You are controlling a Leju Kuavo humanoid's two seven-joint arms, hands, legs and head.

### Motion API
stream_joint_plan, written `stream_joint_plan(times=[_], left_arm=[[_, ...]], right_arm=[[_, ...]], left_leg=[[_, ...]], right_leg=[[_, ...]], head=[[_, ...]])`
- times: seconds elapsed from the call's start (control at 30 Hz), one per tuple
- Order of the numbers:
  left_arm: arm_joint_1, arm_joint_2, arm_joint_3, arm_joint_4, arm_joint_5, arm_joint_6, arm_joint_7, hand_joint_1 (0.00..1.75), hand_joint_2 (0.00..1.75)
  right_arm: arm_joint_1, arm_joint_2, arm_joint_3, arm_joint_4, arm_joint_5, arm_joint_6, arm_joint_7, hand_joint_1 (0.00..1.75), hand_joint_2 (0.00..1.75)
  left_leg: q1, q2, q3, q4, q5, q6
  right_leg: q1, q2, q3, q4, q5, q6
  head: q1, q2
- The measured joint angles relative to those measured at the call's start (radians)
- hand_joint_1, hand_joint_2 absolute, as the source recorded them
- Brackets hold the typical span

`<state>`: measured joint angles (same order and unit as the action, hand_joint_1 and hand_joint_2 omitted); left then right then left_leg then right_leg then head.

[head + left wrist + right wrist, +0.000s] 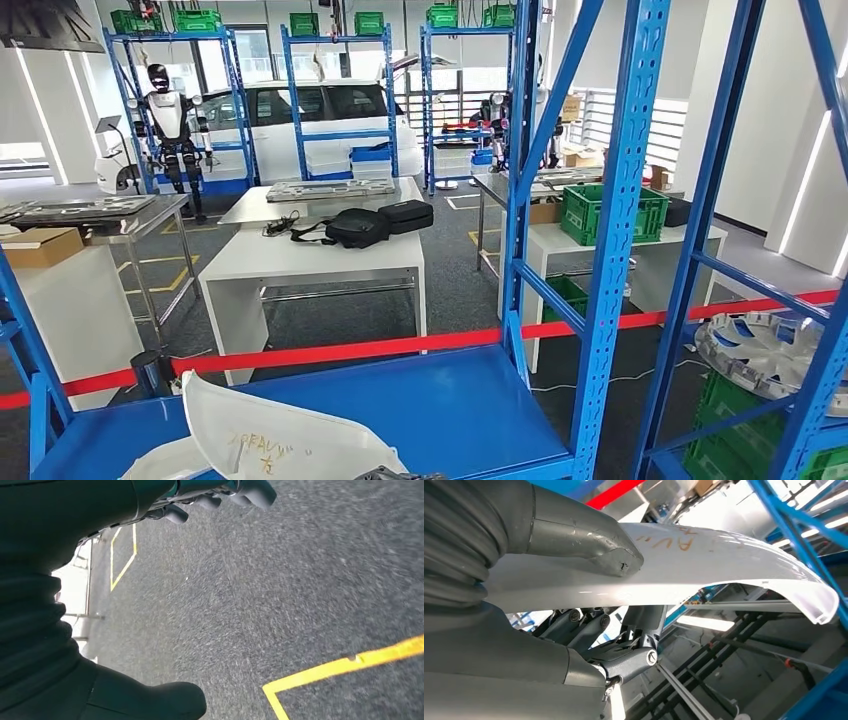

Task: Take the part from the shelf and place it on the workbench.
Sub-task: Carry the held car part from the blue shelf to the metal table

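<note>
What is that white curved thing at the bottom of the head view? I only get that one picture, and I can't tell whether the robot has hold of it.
Observer: Yes. In the right wrist view the right hand grips the white part, thumb on one face, fingers on the other.
Operator: Anything written on it?
Observer: Orange handwriting, partly readable, with the letters AV.
Operator: And the other hand?
Observer: The left hand holds nothing; it hangs over grey floor with yellow lines.
</note>
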<state>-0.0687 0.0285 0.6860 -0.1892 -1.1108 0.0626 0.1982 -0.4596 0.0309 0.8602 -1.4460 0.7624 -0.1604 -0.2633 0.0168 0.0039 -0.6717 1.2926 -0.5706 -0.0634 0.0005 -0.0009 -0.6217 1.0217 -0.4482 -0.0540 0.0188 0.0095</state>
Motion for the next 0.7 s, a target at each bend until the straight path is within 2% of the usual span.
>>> stream_joint_plan(times=[0.03,0.07,0.1,0.13,0.17,0.23,0.27,0.3,0.33,0.4,0.43,0.47,0.5,0.53,0.57,0.6,0.63,0.67,0.7], left_arm=[[0.000,0.005,0.002,0.000,0.000,0.004,-0.002,0.00,1.75],[-0.001,0.008,0.003,0.000,-0.001,0.008,-0.003,0.00,1.75],[-0.002,0.012,0.003,-0.001,-0.003,0.011,-0.003,0.00,1.75],[-0.002,0.015,0.003,-0.001,-0.005,0.014,-0.003,0.00,1.75],[-0.002,0.017,0.003,-0.001,-0.007,0.016,-0.004,0.00,1.75],[0.001,0.020,0.003,-0.001,-0.009,0.018,-0.004,0.00,1.75],[0.002,0.021,0.004,-0.001,-0.010,0.018,-0.002,0.00,1.75],[0.003,0.023,0.004,0.000,-0.011,0.019,0.002,0.00,1.75],[0.005,0.025,0.004,0.000,-0.012,0.019,0.010,0.00,1.75],[0.008,0.028,0.005,0.000,-0.016,0.019,0.035,0.00,1.75],[0.010,0.029,0.005,0.000,-0.018,0.018,0.048,0.00,1.75],[0.012,0.030,0.005,0.000,-0.019,0.016,0.056,0.00,1.75],[0.014,0.030,0.005,0.000,-0.019,0.015,0.060,0.00,1.75],[0.015,0.031,0.005,0.000,-0.019,0.014,0.063,0.00,1.75],[0.015,0.030,0.005,0.000,-0.019,0.012,0.064,0.00,1.75],[0.015,0.029,0.005,0.000,-0.019,0.011,0.064,0.00,1.75],[0.015,0.029,0.005,0.000,-0.019,0.010,0.065,0.00,1.75],[0.016,0.028,0.005,0.000,-0.019,0.010,0.065,0.00,1.75],[0.016,0.028,0.005,0.001,-0.019,0.010,0.066,0.00,1.75]], right_arm=[[-0.003,0.005,0.000,0.010,-0.007,-0.005,-0.007,1.75,1.75],[-0.006,0.011,0.000,0.018,-0.014,-0.009,-0.013,1.75,1.75],[-0.009,0.017,-0.001,0.024,-0.021,-0.011,-0.017,1.75,1.75],[-0.012,0.022,-0.001,0.030,-0.026,-0.013,-0.021,1.75,1.75],[-0.015,0.027,-0.002,0.035,-0.029,-0.014,-0.024,1.75,1.75],[-0.018,0.033,-0.002,0.047,-0.035,-0.016,-0.026,1.75,1.75],[-0.018,0.035,-0.002,0.053,-0.039,-0.017,-0.027,1.75,1.75],[-0.018,0.036,-0.002,0.058,-0.042,-0.017,-0.027,1.75,1.75],[-0.019,0.038,-0.002,0.063,-0.045,-0.017,-0.026,1.75,1.75],[-0.022,0.042,-0.002,0.072,-0.048,-0.017,-0.021,1.75,1.75],[-0.024,0.044,-0.002,0.077,-0.049,-0.017,-0.018,1.75,1.75],[-0.024,0.044,-0.003,0.082,-0.050,-0.016,-0.016,1.75,1.75],[-0.025,0.044,-0.003,0.086,-0.050,-0.016,-0.016,1.75,1.75],[-0.026,0.045,-0.003,0.089,-0.050,-0.016,-0.016,1.75,1.75],[-0.028,0.045,-0.003,0.091,-0.051,-0.016,-0.016,1.75,1.75],[-0.031,0.047,-0.004,0.092,-0.051,-0.016,-0.016,1.75,1.75],[-0.035,0.049,-0.004,0.092,-0.051,-0.016,-0.016,1.75,1.75],[-0.039,0.052,-0.004,0.093,-0.051,-0.016,-0.016,1.75,1.75],[-0.042,0.053,-0.004,0.093,-0.050,-0.016,-0.017,1.75,1.75]], left_leg=[[0.001,0.000,0.039,-0.041,0.030,-0.001],[0.003,-0.001,0.090,-0.108,0.040,-0.002],[0.002,-0.003,0.141,-0.180,0.036,0.001],[0.001,-0.006,0.176,-0.237,0.025,0.006],[-0.002,-0.008,0.193,-0.271,0.012,0.013],[-0.005,-0.008,0.184,-0.281,0.024,0.033],[-0.005,-0.006,0.174,-0.280,0.034,0.044],[-0.004,-0.003,0.162,-0.282,0.046,0.053],[-0.003,-0.001,0.148,-0.282,0.060,0.061],[-0.006,0.001,0.112,-0.281,0.090,0.068],[-0.008,0.002,0.093,-0.279,0.105,0.069],[-0.009,0.003,0.072,-0.277,0.119,0.069],[-0.011,0.003,0.053,-0.274,0.132,0.069],[-0.013,0.003,0.036,-0.270,0.144,0.069],[-0.014,0.004,0.022,-0.267,0.155,0.068],[-0.016,0.003,0.012,-0.264,0.165,0.066],[-0.016,0.003,0.006,-0.263,0.175,0.062],[-0.015,0.003,0.003,-0.265,0.186,0.057],[-0.015,0.004,0.002,-0.269,0.197,0.050]], right_leg=[[-0.001,0.000,-0.016,0.004,0.010,0.003],[-0.001,0.000,-0.031,0.009,0.020,0.008],[-0.001,0.000,-0.041,0.014,0.028,0.014],[0.000,0.000,-0.047,0.016,0.037,0.020],[0.001,0.000,-0.050,0.016,0.047,0.025],[0.000,0.000,-0.053,0.010,0.066,0.037],[-0.002,0.001,-0.058,0.014,0.059,0.043],[-0.003,0.002,-0.067,0.033,0.031,0.049],[-0.004,0.002,-0.082,0.076,-0.017,0.054],[-0.005,0.002,-0.115,0.208,-0.127,0.059],[-0.004,0.002,-0.122,0.270,-0.155,0.059],[-0.003,0.002,-0.116,0.306,-0.156,0.057],[0.000,0.002,-0.093,0.309,-0.135,0.053],[0.004,0.003,-0.050,0.276,-0.107,0.046],[0.010,0.002,0.009,0.213,-0.089,0.036],[0.016,0.002,0.073,0.128,-0.092,0.025],[0.020,0.000,0.126,0.056,-0.104,0.019],[0.024,0.000,0.156,0.004,-0.119,0.014],[0.026,-0.001,0.166,-0.023,-0.125,0.012]], head=[[0.000,0.000],[-0.001,0.000],[-0.002,0.000],[-0.002,0.000],[-0.002,0.000],[-0.001,0.000],[-0.001,0.000],[0.000,0.000],[0.001,0.000],[0.002,0.000],[0.003,0.000],[0.003,0.000],[0.004,0.000],[0.004,0.000],[0.005,0.000],[0.005,0.000],[0.005,0.000],[0.005,0.000],[0.004,0.000]])
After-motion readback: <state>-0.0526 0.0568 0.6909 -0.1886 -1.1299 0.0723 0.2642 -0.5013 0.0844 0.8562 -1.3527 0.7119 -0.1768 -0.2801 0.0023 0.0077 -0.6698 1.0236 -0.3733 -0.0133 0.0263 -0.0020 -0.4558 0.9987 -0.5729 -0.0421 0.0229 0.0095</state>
